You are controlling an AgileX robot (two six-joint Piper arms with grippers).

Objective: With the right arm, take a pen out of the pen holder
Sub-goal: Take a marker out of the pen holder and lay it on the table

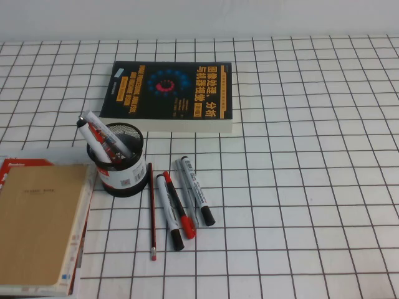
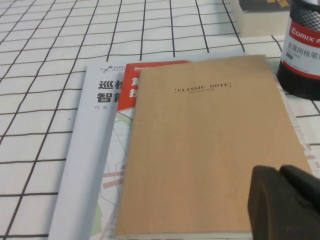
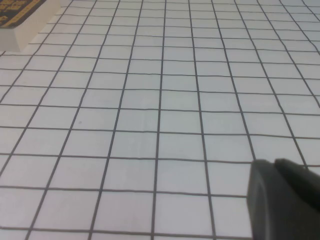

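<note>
A black mesh pen holder (image 1: pixel 124 165) stands left of the table's middle, with two markers (image 1: pixel 100 134) leaning out of it toward the left. The left wrist view shows its labelled side (image 2: pixel 302 50). Neither arm shows in the high view. My right gripper (image 3: pixel 274 162) is shut and empty, hovering over bare checked tablecloth away from the holder. My left gripper (image 2: pixel 279 170) is shut with nothing in it, above a brown notebook (image 2: pixel 210 145).
Right of the holder lie a pencil (image 1: pixel 151 212), a white marker (image 1: pixel 168 212), a red marker (image 1: pixel 179 205) and a grey marker (image 1: pixel 194 190). A dark book (image 1: pixel 168 93) lies behind the holder. The brown notebook (image 1: pixel 40 227) tops a stack at the front left.
</note>
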